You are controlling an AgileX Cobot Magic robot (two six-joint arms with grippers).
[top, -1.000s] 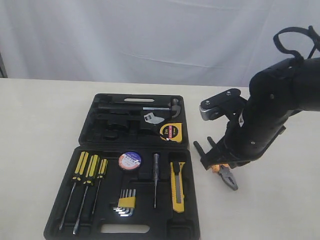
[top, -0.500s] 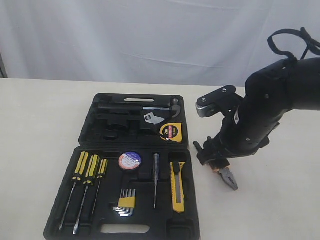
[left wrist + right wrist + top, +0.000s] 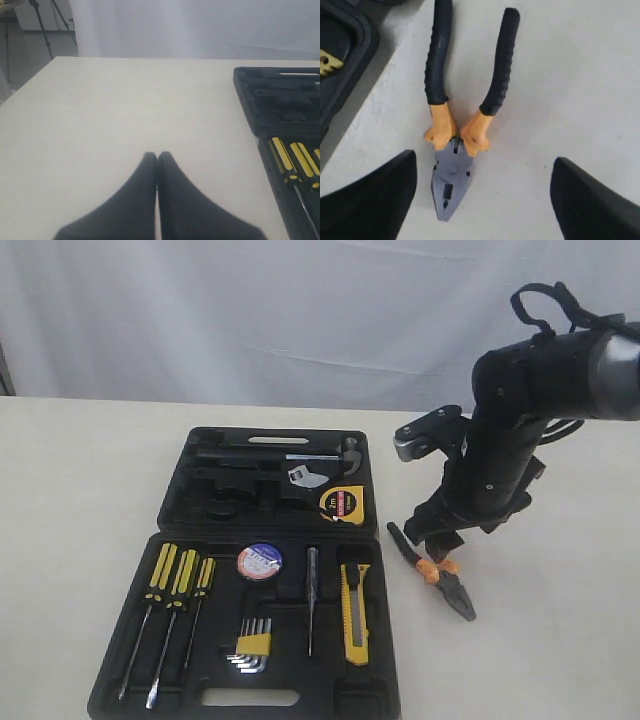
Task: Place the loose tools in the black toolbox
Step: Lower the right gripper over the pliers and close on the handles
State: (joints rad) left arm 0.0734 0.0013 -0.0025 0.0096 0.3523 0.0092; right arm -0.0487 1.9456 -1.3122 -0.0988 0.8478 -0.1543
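The black toolbox (image 3: 385, 680) lies open on the table. In it sit the yellow-black utility knife (image 3: 355, 615), the blue and white tape roll (image 3: 260, 561) and the yellow tape measure (image 3: 342, 504). The pliers (image 3: 445, 580) lie flat on the table just right of the toolbox, handles spread. My right gripper (image 3: 440, 538) hangs directly above them. In the right wrist view it (image 3: 484, 157) is open wide, and the pliers (image 3: 451, 180) lie below it, nearer one finger and untouched. My left gripper (image 3: 157, 154) is shut on nothing over bare table beside the toolbox (image 3: 250, 100).
Three yellow-black screwdrivers (image 3: 170, 590), a hex key set (image 3: 252, 645), a thin tester screwdriver (image 3: 312, 600) and a hammer (image 3: 300, 455) lie in the case recesses. Bare table (image 3: 560, 640) stretches right of the pliers. A white curtain (image 3: 300, 310) hangs behind.
My right gripper has opened. The right arm has come down and moved farther back, uncovering more of the pliers. The pliers lie where they were.
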